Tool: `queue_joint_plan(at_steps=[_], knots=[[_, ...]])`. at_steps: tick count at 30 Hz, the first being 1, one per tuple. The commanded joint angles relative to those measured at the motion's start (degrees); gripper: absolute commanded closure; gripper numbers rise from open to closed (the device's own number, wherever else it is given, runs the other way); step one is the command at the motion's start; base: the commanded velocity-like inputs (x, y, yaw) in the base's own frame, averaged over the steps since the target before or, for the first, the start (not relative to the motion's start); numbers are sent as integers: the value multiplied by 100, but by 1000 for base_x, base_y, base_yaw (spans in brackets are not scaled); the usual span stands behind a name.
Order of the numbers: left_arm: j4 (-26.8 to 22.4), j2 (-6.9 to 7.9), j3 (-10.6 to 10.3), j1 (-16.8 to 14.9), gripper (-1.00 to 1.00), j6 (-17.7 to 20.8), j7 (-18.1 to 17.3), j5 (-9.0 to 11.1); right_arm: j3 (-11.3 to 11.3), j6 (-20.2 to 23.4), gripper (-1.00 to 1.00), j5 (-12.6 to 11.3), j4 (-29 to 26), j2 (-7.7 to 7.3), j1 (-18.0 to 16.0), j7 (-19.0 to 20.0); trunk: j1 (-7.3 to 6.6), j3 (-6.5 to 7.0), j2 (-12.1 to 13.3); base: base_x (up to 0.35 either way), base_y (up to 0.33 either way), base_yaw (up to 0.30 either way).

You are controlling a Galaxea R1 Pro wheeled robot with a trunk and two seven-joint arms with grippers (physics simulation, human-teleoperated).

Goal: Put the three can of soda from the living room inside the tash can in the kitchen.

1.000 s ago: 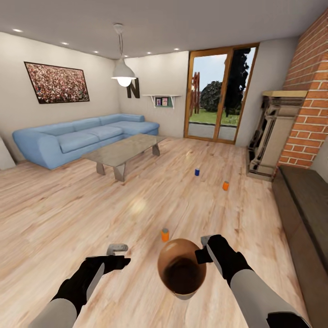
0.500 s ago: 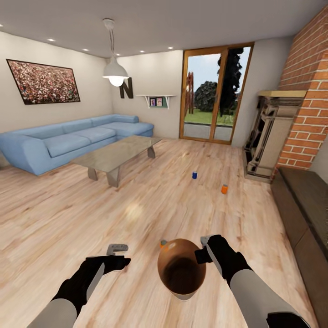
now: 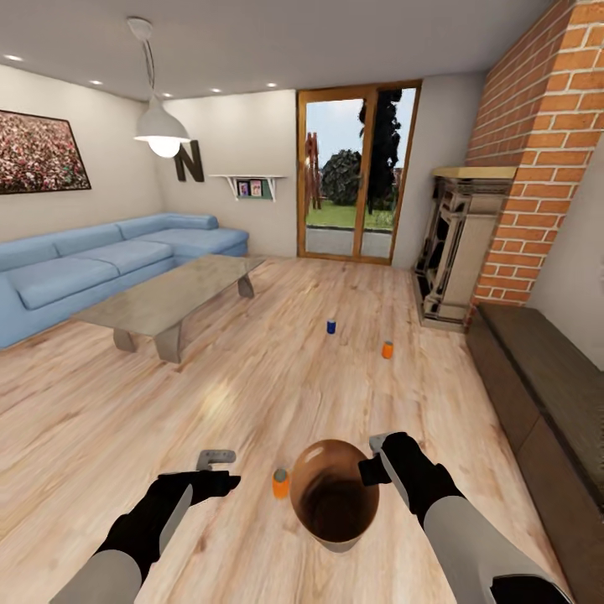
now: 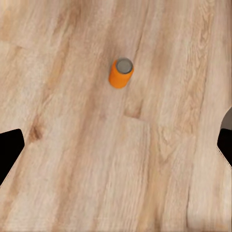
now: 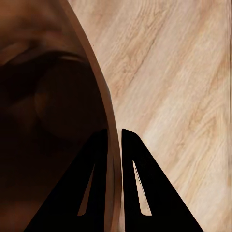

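- Turning right has brought the near orange can point(image 3: 280, 484) out from behind the trash can point(image 3: 335, 538).
- Right gripper point(image 5: 114, 137) pinches the bin's rim.
- Left gripper point(image 3: 211, 471) is open, ready to grab.

The tash can point(image 3: 334, 502) is hanging from the right hand point(image 3: 375, 457), just right of 1 can point(image 3: 280, 484) standing on the floor point(image 3: 126, 403). 2 more cans point(image 3: 331, 326) point(image 3: 387, 350) are standing farther ahead, right of the desk point(image 3: 168, 298), with the sofa point(image 3: 75, 273) sitting behind it.

The sofa point(image 3: 92, 268) and wall picture point(image 3: 38, 153) are cut off by the frame edge.
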Motion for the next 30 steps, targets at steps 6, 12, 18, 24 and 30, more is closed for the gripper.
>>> queue_joint_plan(at_steps=[6, 12, 18, 24, 30], knots=[[1, 0, 0, 1, -100, -20, 0, 0, -7, 4, 100, -84, -2, 1, -2, 27, 0, 1, 0, 345, 81, -269], [1, -8, -4, 2, -100, -23, 0, 0, -7, 4, 100, -84, -2, 1, -2, 28, 0, -3, 0, 345, 80, -269], [-7, -15, -8, 2, -100, -25, 0, 0, 0, 3, 100, -84, -2, 1, -2, 28, 0, -14, 0, 233, 32, -269], [-8, -17, -9, 2, -100, -30, 0, 0, -1, 3, 100, -84, -2, 1, -2, 28, 0, -26, 0, 41, 4, -251], [-8, -18, -9, 2, -100, -31, 0, 0, -6, 3, 100, -84, -2, 1, -2, 28, 0, -29, 0, 7, 1, -81]])
